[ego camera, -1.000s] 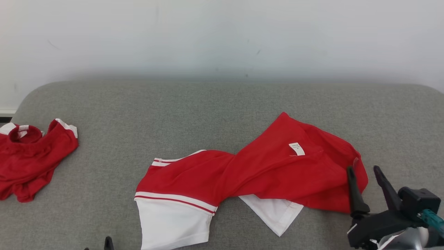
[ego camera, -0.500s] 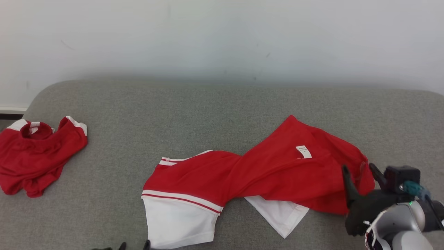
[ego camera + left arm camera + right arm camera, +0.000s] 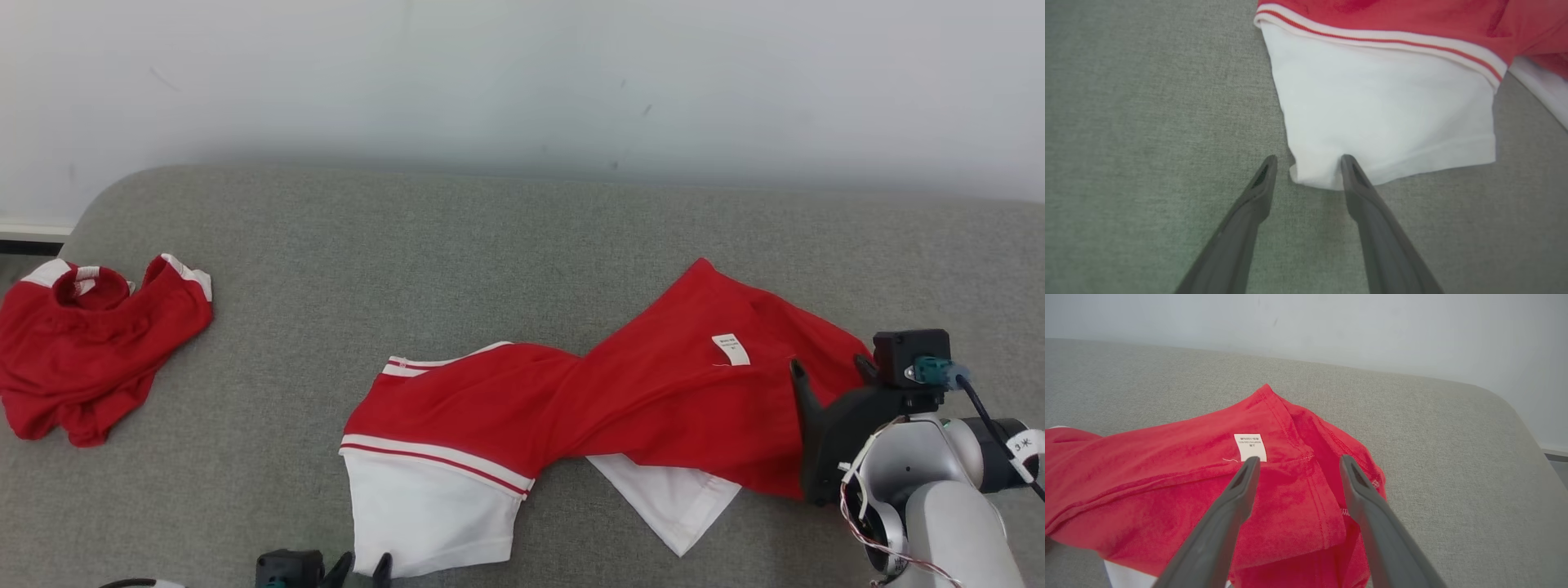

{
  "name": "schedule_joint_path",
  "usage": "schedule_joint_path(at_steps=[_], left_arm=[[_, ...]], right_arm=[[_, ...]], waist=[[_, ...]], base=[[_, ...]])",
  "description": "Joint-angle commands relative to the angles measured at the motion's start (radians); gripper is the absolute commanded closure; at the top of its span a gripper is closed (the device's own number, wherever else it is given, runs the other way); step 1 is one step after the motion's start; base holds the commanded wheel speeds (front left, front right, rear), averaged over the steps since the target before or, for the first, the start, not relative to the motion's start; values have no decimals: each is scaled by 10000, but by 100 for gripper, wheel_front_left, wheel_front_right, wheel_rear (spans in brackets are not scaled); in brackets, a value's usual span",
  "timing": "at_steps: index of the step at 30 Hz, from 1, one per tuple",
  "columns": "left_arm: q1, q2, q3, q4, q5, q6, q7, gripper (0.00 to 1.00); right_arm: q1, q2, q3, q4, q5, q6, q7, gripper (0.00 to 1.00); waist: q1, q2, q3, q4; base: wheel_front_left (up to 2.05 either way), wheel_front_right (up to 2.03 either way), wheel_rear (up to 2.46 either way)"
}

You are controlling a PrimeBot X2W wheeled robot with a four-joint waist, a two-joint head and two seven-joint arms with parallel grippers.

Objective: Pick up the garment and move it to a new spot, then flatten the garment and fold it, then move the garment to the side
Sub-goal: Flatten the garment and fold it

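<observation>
1. The garment (image 3: 620, 400), a red shirt with white sleeves and red-and-white trim, lies twisted and unfolded on the grey fabric-covered tabletop (image 3: 457, 245). It runs from near the middle of the near edge out toward the right edge.
2. One white sleeve (image 3: 429, 514) lies flat closest to the near edge. A second white piece (image 3: 665, 502) sticks out from under the red body further right.
3. A white care label (image 3: 731, 349) faces up on the red cloth near the garment's right end.
4. The left gripper (image 3: 365, 563) sits at the near edge, right at the sleeve's near-left corner. In the left wrist view the left gripper (image 3: 1307, 163) has its jaws apart with that corner of the garment (image 3: 1384, 122) between them. One finger (image 3: 1355, 183) lies over the sleeve's hem and the other rests on bare grey fabric, just clear of the cloth. Nothing is clamped.
5. The right gripper (image 3: 826, 363) is over the garment's right end with its jaws spread wide and nothing held.
6. In the right wrist view the right gripper (image 3: 1299, 459) straddles a stitched seam on the garment (image 3: 1167, 473), with the label (image 3: 1250, 447) just beyond one fingertip. Whether the tips press the cloth cannot be told.
7. A second red garment (image 3: 90, 351) lies bunched at the left edge, well apart from the first.
8. A pale wall (image 3: 522, 82) stands behind the far edge.
</observation>
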Motion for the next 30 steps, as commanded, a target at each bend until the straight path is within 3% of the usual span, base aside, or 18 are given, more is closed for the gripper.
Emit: schedule_joint_path(at_steps=[1,14,28,29,30], left_arm=[[-153,-26,-32,66,172,-18,-50,100],[-602,-160,-293,326,258,4,-172,100],[-874,-291,-508,369,216,-43,-306,100],[-873,-285,-509,368,209,-45,-306,100],[-883,-282,-519,368,204,-45,-298,100]], right_arm=[[-129,5,12,122,-37,-22,38,0],[-2109,9,-184,2928,-781,-22,583,0],[-3609,-10,-1624,5181,-1858,-22,277,0],[-3686,-11,-1703,5308,-1901,-22,241,10],[-3758,-10,-1776,5414,-1927,-22,202,13]], waist=[[-1,0,65,39],[-1,0,668,236],[-1,0,1192,622],[-1,0,1213,640],[-1,0,1232,661]], base=[[0,0,0],[0,0,0],[0,0,0],[0,0,0],[0,0,0]])
